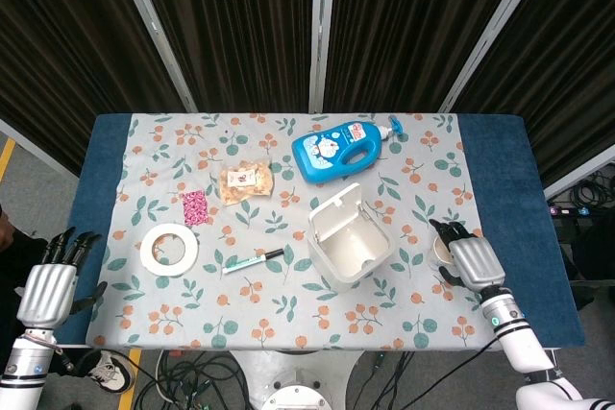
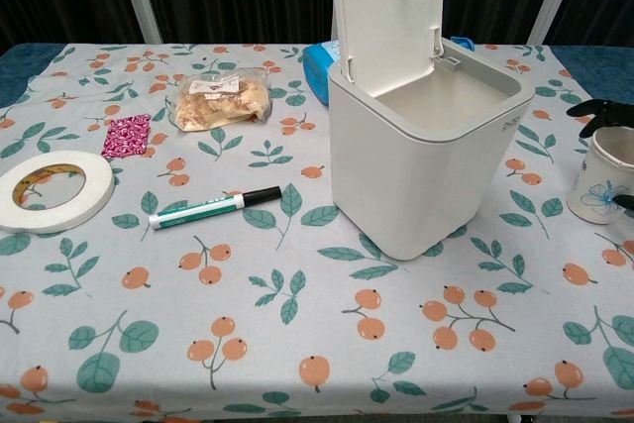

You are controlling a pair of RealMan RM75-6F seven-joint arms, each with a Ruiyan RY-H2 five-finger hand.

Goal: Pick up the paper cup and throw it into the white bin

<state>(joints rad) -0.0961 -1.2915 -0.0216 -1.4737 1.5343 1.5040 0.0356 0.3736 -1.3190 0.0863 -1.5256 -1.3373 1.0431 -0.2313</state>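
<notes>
The white paper cup (image 2: 604, 180) with a blue print stands upright at the table's right side, right of the white bin (image 2: 416, 185). The bin's lid stands open. In the head view my right hand (image 1: 465, 260) hovers over the cup (image 1: 439, 252) and hides most of it. In the chest view its dark fingertips (image 2: 600, 111) reach over the cup's rim and another tip shows low at the frame's right edge. The fingers look spread around the cup, and no firm grip shows. My left hand (image 1: 46, 290) hangs open off the table's front left corner. The bin (image 1: 328, 261) stands mid-table.
A blue detergent bottle (image 1: 341, 153) lies behind the bin. Left of the bin are a marker (image 2: 213, 208), a tape roll (image 2: 50, 190), a pink packet (image 2: 126, 136) and a snack bag (image 2: 220, 98). The floral cloth covers the table.
</notes>
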